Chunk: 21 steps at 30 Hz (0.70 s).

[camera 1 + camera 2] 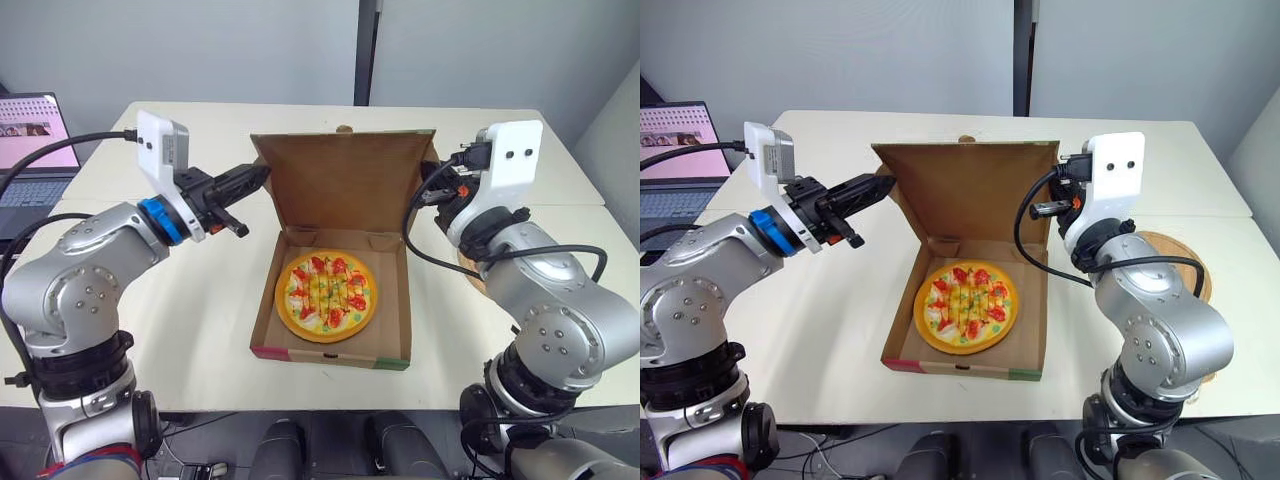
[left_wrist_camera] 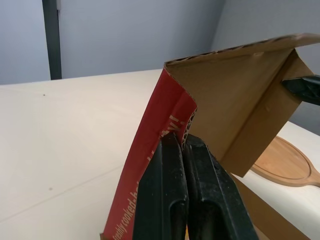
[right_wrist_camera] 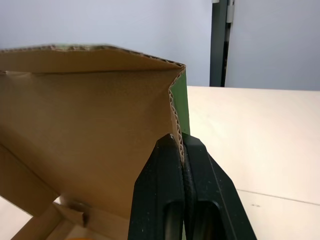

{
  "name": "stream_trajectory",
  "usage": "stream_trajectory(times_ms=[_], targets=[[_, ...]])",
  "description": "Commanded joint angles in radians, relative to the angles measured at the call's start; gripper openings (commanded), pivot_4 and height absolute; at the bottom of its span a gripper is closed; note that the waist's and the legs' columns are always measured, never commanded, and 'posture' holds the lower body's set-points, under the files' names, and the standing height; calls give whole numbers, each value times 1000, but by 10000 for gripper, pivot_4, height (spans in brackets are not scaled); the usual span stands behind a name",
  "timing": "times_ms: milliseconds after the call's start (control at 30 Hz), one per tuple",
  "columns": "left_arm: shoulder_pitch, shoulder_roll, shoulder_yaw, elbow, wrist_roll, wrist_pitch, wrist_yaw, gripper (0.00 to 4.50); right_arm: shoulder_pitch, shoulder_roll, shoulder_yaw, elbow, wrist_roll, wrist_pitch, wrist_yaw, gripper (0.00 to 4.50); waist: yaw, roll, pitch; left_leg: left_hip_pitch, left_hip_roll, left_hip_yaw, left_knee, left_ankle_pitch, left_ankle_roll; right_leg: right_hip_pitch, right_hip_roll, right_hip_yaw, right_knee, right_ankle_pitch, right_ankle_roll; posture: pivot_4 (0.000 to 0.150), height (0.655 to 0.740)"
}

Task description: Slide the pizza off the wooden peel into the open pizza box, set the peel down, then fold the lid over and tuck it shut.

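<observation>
**Left eye view:** The pizza (image 1: pixel 327 296) lies flat inside the open pizza box (image 1: pixel 330 357) in the middle of the worktop (image 1: pixel 190 320). The lid (image 1: pixel 345 180) stands upright at the pizza's 12 o'clock. The left claw (image 1: pixel 258 178) meets the lid's edge at 9 o'clock, and the right claw (image 1: pixel 432 185) meets it at 3 o'clock.

**Right eye view:** The wooden peel (image 1: pixel 1188 262) rests on the worktop at the box's 3 o'clock, partly behind the right arm, with no pizza on it.

**Left wrist view:** The left claw's fingers (image 2: pixel 167 180) are pressed together on the lid's red-printed side flap (image 2: pixel 155 145), with its corrugated edge nipped between them.

**Right wrist view:** The right claw's fingers (image 3: pixel 160 185) are clamped the same way on the green side flap (image 3: pixel 182 107).

The lid looks like light corrugated card, stiff across the panel but quick to crease at the hinge. The two holds high on the side flaps seem well placed for folding it over evenly. An uneven pull could twist or tear a flap. The light box may also skid on the smooth worktop as the lid comes over.
</observation>
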Motion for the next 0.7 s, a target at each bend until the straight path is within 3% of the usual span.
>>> stream_trajectory(times_ms=[33,233,467,700], targets=[[45,-13,9,-97,-108,23,10,390,29,45,20,-77,79,57,58,0,-1,0,0,0,0,0,0,0,0,0,0,0,0,0,0,1500,7306],[126,16,58,-134,-187,13,24,390,99,88,6,-153,84,131,93,0,-4,0,0,2,0,0,-1,0,0,0,0,2,0,0,0,1500,7306],[35,210,29,43,-158,-18,-154,390,84,68,-17,-157,79,151,145,0,-6,0,0,3,0,1,-1,0,0,0,4,1,-1,-1,-1,1500,7306],[13,288,-27,100,-173,3,-261,390,86,74,-14,-161,80,157,156,0,-5,0,0,2,0,1,-8,0,0,-2,3,2,-4,-2,-2,1500,7306]])
